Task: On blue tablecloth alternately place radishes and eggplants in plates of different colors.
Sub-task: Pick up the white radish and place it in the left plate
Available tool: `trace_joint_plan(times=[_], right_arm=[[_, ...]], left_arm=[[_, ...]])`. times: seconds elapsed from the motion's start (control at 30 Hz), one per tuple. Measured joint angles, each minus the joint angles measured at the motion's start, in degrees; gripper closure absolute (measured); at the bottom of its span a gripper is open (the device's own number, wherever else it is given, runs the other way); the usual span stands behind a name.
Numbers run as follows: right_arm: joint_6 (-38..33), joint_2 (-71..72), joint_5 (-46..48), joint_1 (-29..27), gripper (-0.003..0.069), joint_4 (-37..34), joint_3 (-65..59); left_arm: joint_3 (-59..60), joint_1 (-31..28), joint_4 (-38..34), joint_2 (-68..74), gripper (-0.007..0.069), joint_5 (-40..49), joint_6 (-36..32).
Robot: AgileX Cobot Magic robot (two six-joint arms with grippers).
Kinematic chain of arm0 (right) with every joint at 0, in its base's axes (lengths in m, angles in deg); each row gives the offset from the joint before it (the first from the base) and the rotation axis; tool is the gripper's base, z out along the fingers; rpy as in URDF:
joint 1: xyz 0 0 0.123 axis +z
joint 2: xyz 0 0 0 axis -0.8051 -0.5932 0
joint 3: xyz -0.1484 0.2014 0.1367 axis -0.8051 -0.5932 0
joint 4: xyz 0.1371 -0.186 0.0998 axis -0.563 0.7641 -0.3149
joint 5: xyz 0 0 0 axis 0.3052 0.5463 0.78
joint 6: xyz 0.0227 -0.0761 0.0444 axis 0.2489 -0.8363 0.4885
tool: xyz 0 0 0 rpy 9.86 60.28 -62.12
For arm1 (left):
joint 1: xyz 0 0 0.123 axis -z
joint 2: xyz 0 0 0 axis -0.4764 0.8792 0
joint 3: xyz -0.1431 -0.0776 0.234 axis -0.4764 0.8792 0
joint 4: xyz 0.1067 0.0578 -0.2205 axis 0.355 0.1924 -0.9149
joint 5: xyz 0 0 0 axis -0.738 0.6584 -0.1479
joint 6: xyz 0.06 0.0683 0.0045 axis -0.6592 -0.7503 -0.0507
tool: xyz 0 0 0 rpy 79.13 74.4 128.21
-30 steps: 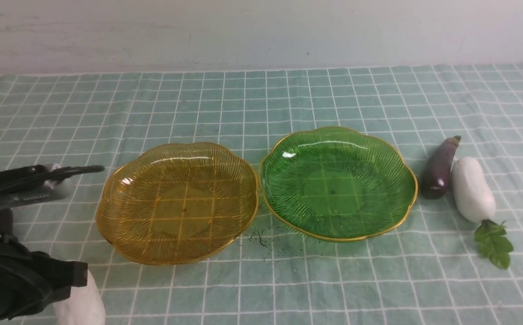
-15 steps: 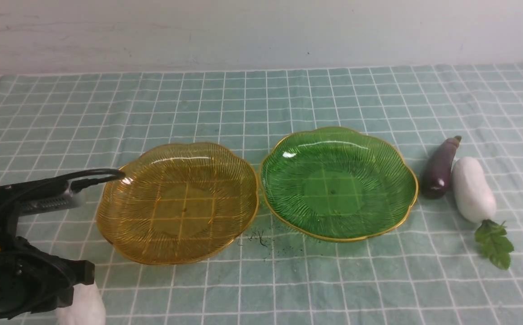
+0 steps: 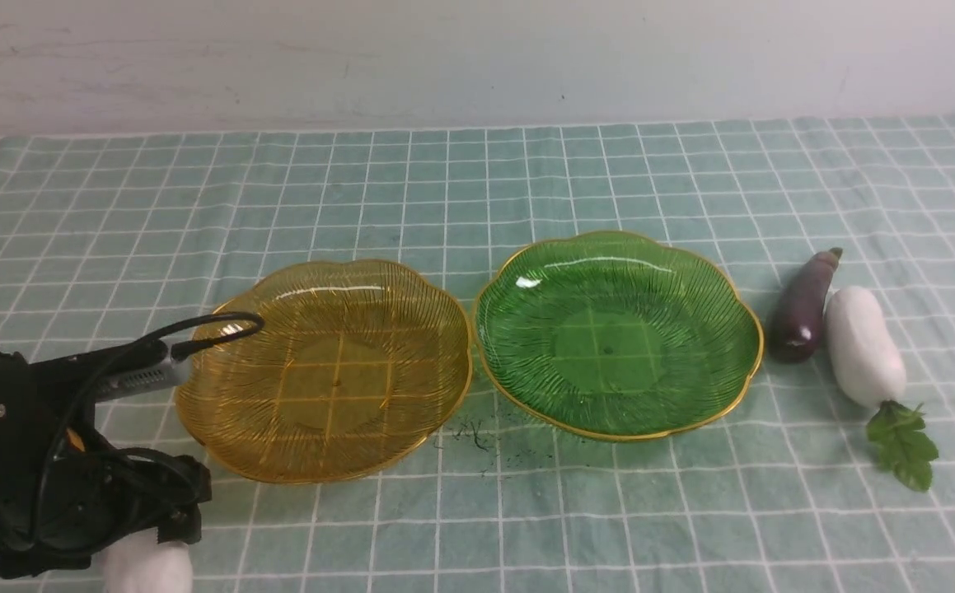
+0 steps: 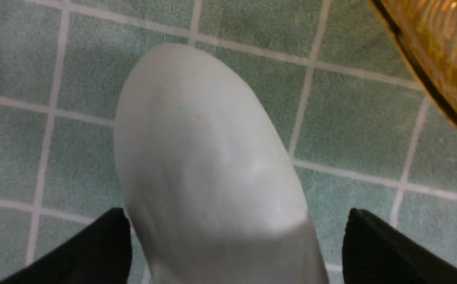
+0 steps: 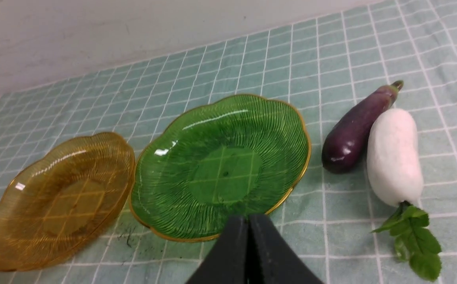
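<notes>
The front view is taken from the robot's side of the blue tablecloth (image 3: 477, 181), angled downward toward the wall (image 3: 477, 58). The green plate (image 3: 617, 333) is framed right of centre at middle distance, with the yellow plate (image 3: 325, 371) to its left and the eggplant (image 3: 802, 309) and leafy radish (image 3: 864, 346) to its right. The right wrist view is aimed obliquely at the green plate from its near side, at similar range; the same four items are shared with the front view. The left wrist view is held very close above the plain radish (image 4: 208, 157), far left of the green plate, looking steeply down; only that radish and the yellow plate's rim are shared.
</notes>
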Motion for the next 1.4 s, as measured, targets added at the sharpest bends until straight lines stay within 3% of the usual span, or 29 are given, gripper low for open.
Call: trace_joint_plan(times=[0.1,0.13,0.33,0.4,0.57,0.77,0.83,0.93,1.0,1.03,1.07,1.2,1.27,1.4], right_arm=[[-1.2,-2.3,1.5,0.0,0.0674,-0.8,0.8],[-1.3,-3.5,2.4,0.0,0.0674,-0.5,1.5],[1.8,-12.1,11.0,0.0,0.0674,7.0,8.9],[6.2,-17.4,14.5,0.0,0.0674,12.9,13.6],[15.4,-30.3,16.7,0.0,0.0674,24.7,21.3],[17.1,-42.5,16.7,0.0,0.0638,28.9,27.5],[17.1,-49.6,16.0,0.0,0.0573,29.2,31.2],[17.0,-55.2,15.2,0.0,0.0484,29.2,34.3],[17.0,-59.9,15.0,0.0,0.0377,29.3,37.0],[17.0,-60.3,15.0,0.0,0.0367,29.3,37.2],[17.0,-64.1,14.5,0.0,0.0263,29.4,39.3],[16.9,-70.7,13.7,0.0,0.0104,30.7,42.9],[16.9,-73.8,13.2,0.0,0.0057,31.9,44.3],[17.5,-78.7,12.5,0.0,0.0039,34.5,45.8]], left_arm=[[-0.2,0.0,0.3,1.7,0.0137,0.5,-0.2],[-0.2,0.0,0.5,1.7,0.0147,0.8,-0.5],[-0.2,0.0,0.6,-4.2,0.0138,6.1,-1.6],[-0.9,0.0,0.0,-10.0,0.0138,7.6,-2.9],[-6.8,0.2,-8.9,-17.6,0.0138,7.3,-12.1],[-15.6,0.5,-20.1,-13.3,0.0138,7.3,-22.6],[-19.9,0.6,-25.4,-7.7,0.0138,7.3,-30.4],[-23.1,0.6,-28.2,-1.9,0.0138,7.3,-36.2],[-24.7,0.6,-29.0,2.4,0.0138,7.3,-38.0],[-24.8,0.6,-29.0,2.8,0.0138,7.3,-38.1],[-26.2,0.6,-29.2,5.7,0.0138,7.3,-38.9],[-28.8,0.6,-29.3,11.7,0.0106,7.3,-39.3],[-30.0,0.6,-29.3,13.3,0.0055,7.3,-39.3],[-31.6,0.6,-29.3,15.0,-0.0040,7.2,-39.4]])
